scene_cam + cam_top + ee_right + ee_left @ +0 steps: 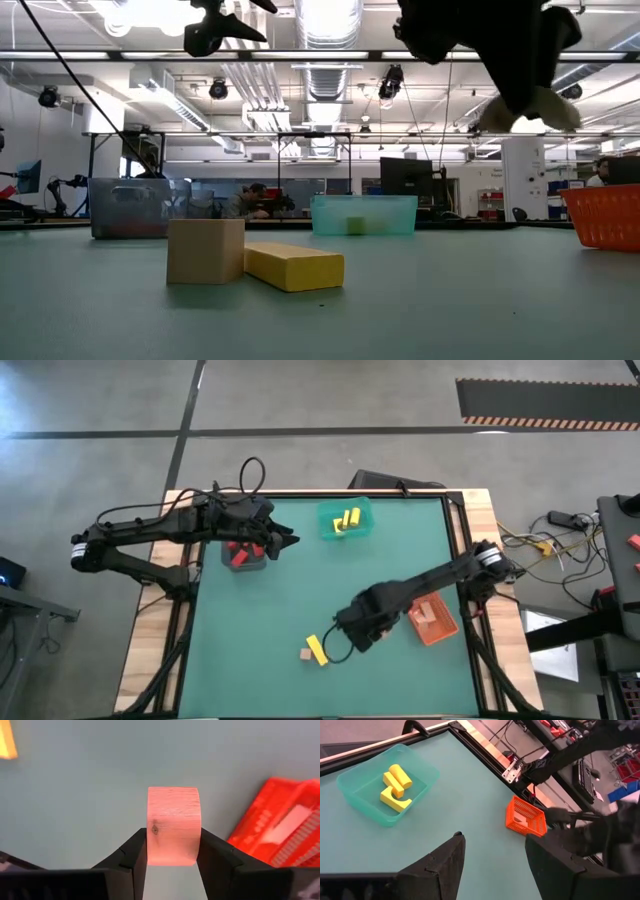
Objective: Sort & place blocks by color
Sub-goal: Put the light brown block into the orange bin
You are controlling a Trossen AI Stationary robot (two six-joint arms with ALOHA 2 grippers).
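Block (173, 825), wooden, light and stiff, pinched on flat sides by right end effector (173, 851); left end effector (495, 855) spread, idle.

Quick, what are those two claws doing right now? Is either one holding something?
Left gripper: open, holding nothing, above the grey bin.
Right gripper: closed on a plain wooden block, near the orange bin.

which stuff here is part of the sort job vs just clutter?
Job:
- tan block held in right gripper
- tan cube and yellow bar on the mat
- yellow blocks in teal bin
- red blocks in grey bin
- orange bin
- left gripper, open

Clutter:
- cables off the table
- person in the room behind
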